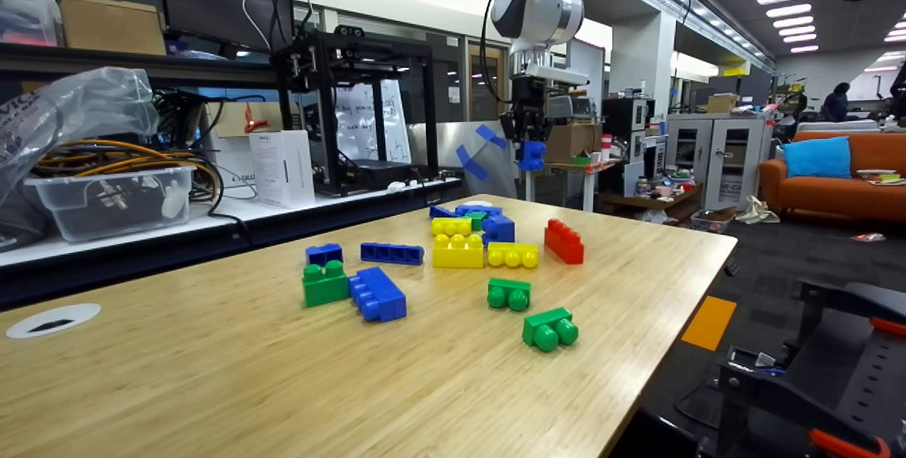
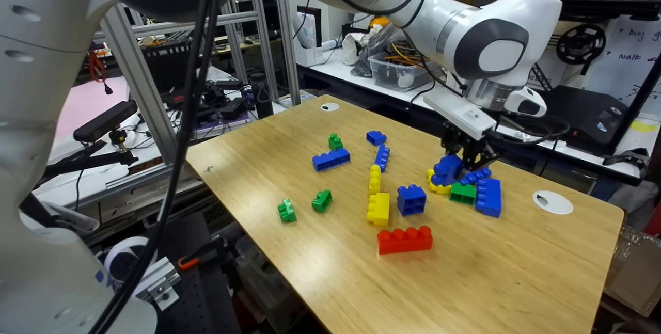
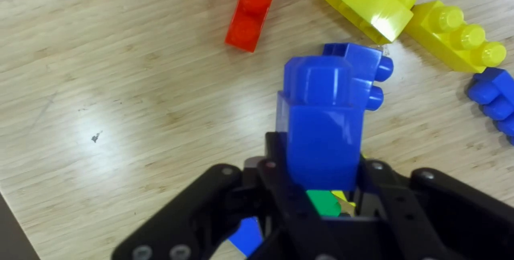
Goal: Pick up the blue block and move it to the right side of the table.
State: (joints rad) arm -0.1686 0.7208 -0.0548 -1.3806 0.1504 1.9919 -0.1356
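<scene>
The blue block, a chunky studded brick, shows in the air in both exterior views [image 1: 532, 156] [image 2: 445, 170] and in the middle of the wrist view [image 3: 325, 143]. My gripper [image 1: 525, 138] is shut on it, with one finger on each side, also in the wrist view [image 3: 321, 161]. The studs point outward, away from the gripper. The block is above the light wood table [image 2: 516, 277] and apart from it. In an exterior view it appears in front of a group of bricks near the table's far end. The far sides of the block are hidden.
A red brick [image 2: 405, 241], yellow bricks [image 2: 379, 209], a blue brick [image 2: 411, 201], a flat blue brick [image 2: 488, 197] and a green brick [image 2: 462, 193] lie near or below the gripper. Green bricks [image 1: 551, 329] and a blue brick [image 1: 379, 294] lie farther off. A shelf holds a printer [image 1: 354, 111].
</scene>
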